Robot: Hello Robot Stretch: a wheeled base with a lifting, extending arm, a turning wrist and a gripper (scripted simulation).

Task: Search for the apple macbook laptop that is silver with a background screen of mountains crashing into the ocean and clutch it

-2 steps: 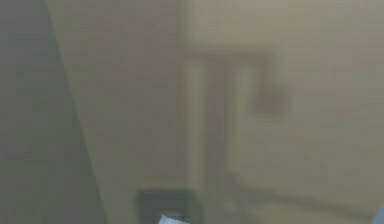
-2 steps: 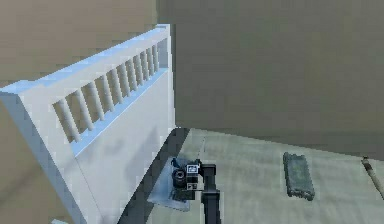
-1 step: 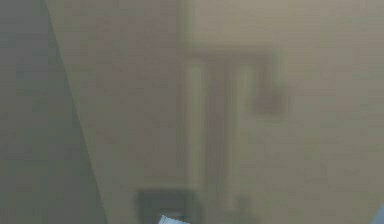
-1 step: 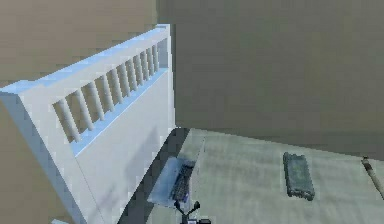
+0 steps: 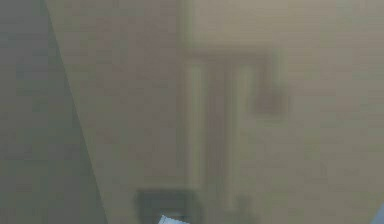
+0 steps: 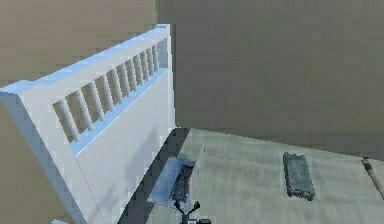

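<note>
End effector (image 6: 190,211) cut off at bottom edge, near laptop (image 6: 179,183) on bed (image 6: 240,170); whether holding anything unclear.

I could read no text, label, number or sign in either view. The white slatted headboard (image 6: 110,105) was plain, and any print on the flat silver thing (image 6: 178,184) or the dark oblong thing (image 6: 298,175), both lying on the bed (image 6: 240,165), was too small to make out.
</note>
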